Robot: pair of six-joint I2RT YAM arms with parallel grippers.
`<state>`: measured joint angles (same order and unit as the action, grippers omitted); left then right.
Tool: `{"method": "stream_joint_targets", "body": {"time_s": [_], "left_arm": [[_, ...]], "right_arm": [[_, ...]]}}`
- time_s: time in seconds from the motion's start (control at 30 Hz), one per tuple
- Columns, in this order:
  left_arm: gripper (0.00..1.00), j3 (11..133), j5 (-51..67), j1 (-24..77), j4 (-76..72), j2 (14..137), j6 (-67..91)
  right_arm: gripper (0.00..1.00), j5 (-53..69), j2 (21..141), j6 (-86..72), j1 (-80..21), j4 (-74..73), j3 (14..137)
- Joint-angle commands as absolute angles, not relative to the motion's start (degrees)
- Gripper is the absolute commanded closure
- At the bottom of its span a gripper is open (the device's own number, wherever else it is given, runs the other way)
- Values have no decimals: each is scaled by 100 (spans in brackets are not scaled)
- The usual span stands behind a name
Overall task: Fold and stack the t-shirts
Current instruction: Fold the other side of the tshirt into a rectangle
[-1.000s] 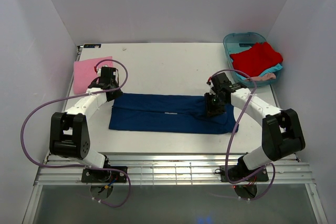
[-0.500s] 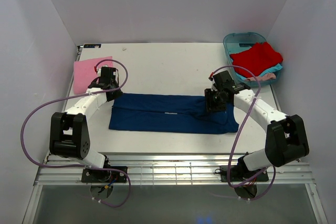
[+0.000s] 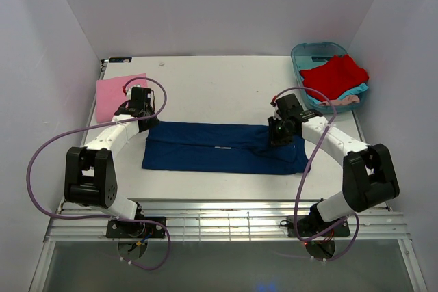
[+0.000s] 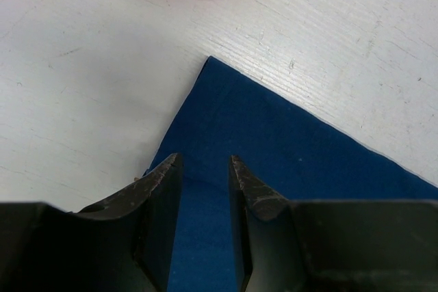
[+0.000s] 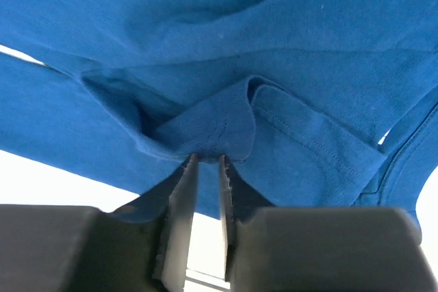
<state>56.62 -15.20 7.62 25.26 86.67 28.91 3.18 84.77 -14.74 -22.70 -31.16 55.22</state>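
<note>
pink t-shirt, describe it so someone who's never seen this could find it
On the white table, look to the far left corner, beyond the long navy t-shirt spread across the middle. The pink t-shirt lies flat there as a neat folded rectangle, alone, unlike the red and teal clothes heaped in the tub at the far right.

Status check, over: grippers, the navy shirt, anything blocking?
Left gripper open, straddling a corner of the navy t-shirt. Right gripper nearly closed just over a raised fold at its other end. Nothing blocking.

a lab test booth: plain white walls (image 3: 205, 5) enclosing a white table (image 3: 219, 90).
</note>
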Motion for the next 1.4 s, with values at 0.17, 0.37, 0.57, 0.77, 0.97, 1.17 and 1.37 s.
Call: {"method": "stream_joint_targets", "body": {"time_s": [0.17,0.37,0.57,0.77,0.97,1.17,1.37], "left_arm": [[58,5643,-1652,765,2505,8350,2848],[58,5634,-1644,756,2505,8358,2874],[57,5581,-1600,765,2487,8367,2927],[57,5599,-1661,765,2487,8288,2865],[57,5590,-1679,765,2496,8271,2856],[57,5537,-1775,765,2487,8183,2821],[57,5546,-1749,765,2496,8218,2847]], "right_arm": [[92,360,8464,-1424,-2285,-2927,5318],[84,142,8227,-1424,-2285,-3014,5265],[48,26,8253,-1441,-2294,-3050,5353],[49,96,8428,-1441,-2285,-2831,5212],[58,482,8692,-1476,-2285,-2400,5037],[87,484,8658,-1494,-2285,-2364,4966],[92,430,8360,-1415,-2294,-2636,4975]]}}
